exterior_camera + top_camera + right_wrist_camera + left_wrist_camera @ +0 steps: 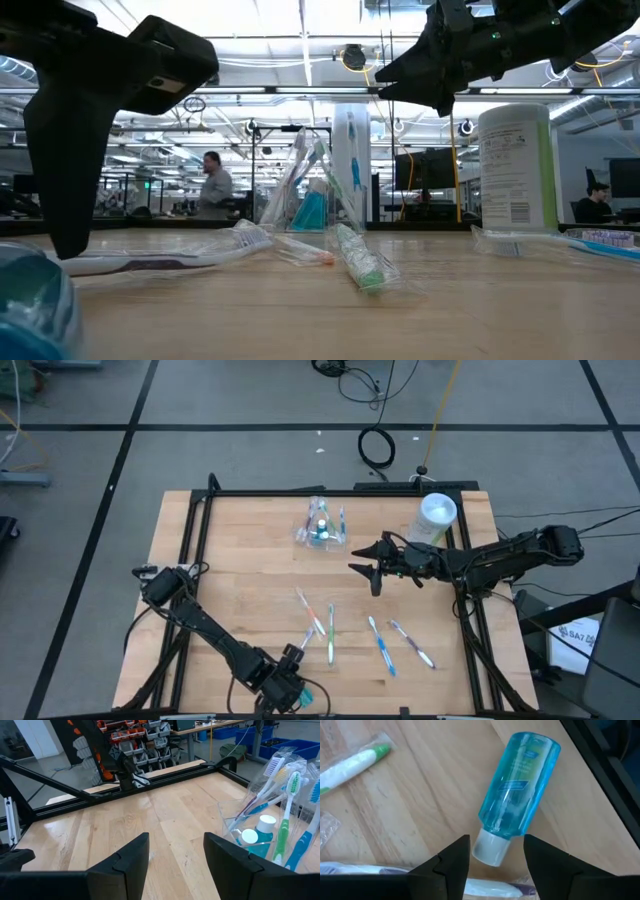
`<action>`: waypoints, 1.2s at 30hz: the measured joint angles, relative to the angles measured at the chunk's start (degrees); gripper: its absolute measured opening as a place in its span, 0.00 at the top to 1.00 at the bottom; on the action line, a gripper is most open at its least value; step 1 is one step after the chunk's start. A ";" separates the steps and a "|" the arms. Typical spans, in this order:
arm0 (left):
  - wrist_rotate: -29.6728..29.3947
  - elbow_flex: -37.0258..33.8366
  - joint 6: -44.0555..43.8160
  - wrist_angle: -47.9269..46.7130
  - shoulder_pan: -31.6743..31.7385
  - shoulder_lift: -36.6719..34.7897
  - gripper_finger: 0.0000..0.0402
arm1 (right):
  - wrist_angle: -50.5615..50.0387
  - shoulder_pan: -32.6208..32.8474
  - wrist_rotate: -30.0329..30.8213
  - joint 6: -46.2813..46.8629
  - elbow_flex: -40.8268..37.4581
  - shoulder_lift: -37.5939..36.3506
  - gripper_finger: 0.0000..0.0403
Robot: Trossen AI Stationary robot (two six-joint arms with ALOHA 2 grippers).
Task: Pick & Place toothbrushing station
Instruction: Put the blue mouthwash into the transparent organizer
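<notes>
Partly hidden: in the high view the left gripper sits at the table's near edge, covering most of the blue bottle, of which only a teal sliver shows; in the low view that bottle is a blurred blue mass cut off at the corner. The wrapped toothbrushes are small from above and their bristle ends hard to make out. Left gripper: fingers about half open and closing, the bottle's white cap lying between the tips; contact cannot be told. The bottle lies on its side on the wood, body pointing away from the gripper, a green-tipped toothbrush lying near it. Right gripper: raised above mid-table, fingers about half open, empty. The clear holder with toothbrushes and bottles stands near the far edge, well apart from the right gripper. A white canister stands upright at the far right corner. Loose toothbrushes lie between the arms.
</notes>
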 joint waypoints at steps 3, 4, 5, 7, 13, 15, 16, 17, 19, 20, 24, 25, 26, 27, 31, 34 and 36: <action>0.05 0.00 0.07 0.03 0.20 0.00 0.60 | 0.00 0.00 0.00 0.00 0.00 0.00 0.55; 0.09 0.00 -0.18 0.02 0.29 0.00 0.62 | 0.00 0.00 0.00 0.02 0.00 0.00 0.55; 0.09 0.00 -0.38 0.00 0.44 0.00 0.64 | 0.02 0.00 0.00 0.00 0.00 0.00 0.55; 0.09 0.00 -0.62 0.02 0.70 0.00 0.69 | 0.00 0.00 0.00 0.00 0.00 0.00 0.55; 0.09 0.00 -0.63 0.19 1.60 0.00 0.76 | 0.00 -0.02 0.00 0.02 0.00 0.00 0.55; 0.13 0.00 -1.25 0.37 1.92 0.00 0.76 | 0.00 0.00 0.00 0.02 0.00 0.00 0.55; 0.47 0.02 -1.80 0.44 1.97 0.00 0.76 | 0.00 -0.01 0.00 0.01 0.00 0.00 0.55; 0.61 0.02 -2.13 0.46 2.08 0.00 0.75 | 0.00 -0.01 0.00 0.01 0.00 0.00 0.55; 0.59 0.02 -2.16 0.46 2.31 0.00 0.73 | 0.00 -0.02 0.00 0.00 0.00 0.00 0.55; 0.59 0.01 -2.20 0.46 2.31 0.00 0.72 | 0.00 -0.02 0.00 0.00 0.00 0.00 0.55; 0.63 0.02 -2.35 0.46 2.34 0.27 0.67 | 0.00 -0.02 0.00 0.01 0.00 0.00 0.55; 0.63 0.02 -2.70 0.71 2.40 0.54 0.66 | 0.00 -0.02 0.00 0.00 0.00 0.00 0.55; 0.70 0.02 -3.03 0.65 2.44 0.73 0.65 | 0.02 0.00 0.00 0.02 0.00 0.00 0.55; 0.95 0.00 -3.24 0.52 2.50 1.05 0.64 | -0.01 -0.01 -0.01 0.01 0.00 0.00 0.55; 1.73 0.01 -3.36 0.90 2.91 1.93 0.62 | -0.06 -0.01 -0.01 0.02 0.00 0.01 0.55; 1.90 0.07 -4.04 0.74 3.37 2.12 0.62 | -0.19 -0.02 0.00 0.00 0.00 0.00 0.55; 2.37 0.07 -5.23 0.76 3.66 2.12 0.63 | -0.06 -0.02 -0.02 0.02 0.00 0.00 0.55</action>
